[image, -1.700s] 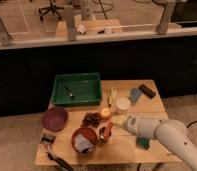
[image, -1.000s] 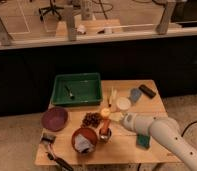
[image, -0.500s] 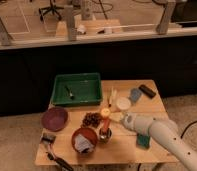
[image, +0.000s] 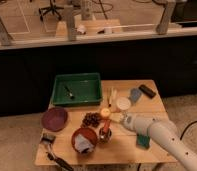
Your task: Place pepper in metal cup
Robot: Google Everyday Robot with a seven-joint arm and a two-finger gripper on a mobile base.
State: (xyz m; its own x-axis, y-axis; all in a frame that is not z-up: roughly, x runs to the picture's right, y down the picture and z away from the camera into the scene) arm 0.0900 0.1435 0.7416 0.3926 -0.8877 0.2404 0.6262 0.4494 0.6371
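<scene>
The tool (image: 111,125) hangs low over the middle of the wooden surface (image: 157,107). Dark grapes (image: 91,119) lie just left of it, and a reddish-brown bowl (image: 74,138) sits nearer the front edge. A yellow-orange fruit (image: 106,113) sits just behind the tool, with a white round cup (image: 123,103) beyond. Far left is a purple plate (image: 54,118), and well behind is a green tray (image: 87,90). A green sponge (image: 143,141) lies to the right.

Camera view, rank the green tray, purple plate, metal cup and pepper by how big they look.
1. Green tray, largest.
2. Purple plate.
3. Metal cup and pepper look alike in size, so I won't rank them. The pepper is at the cup's mouth, with the gripper right beside it.
</scene>
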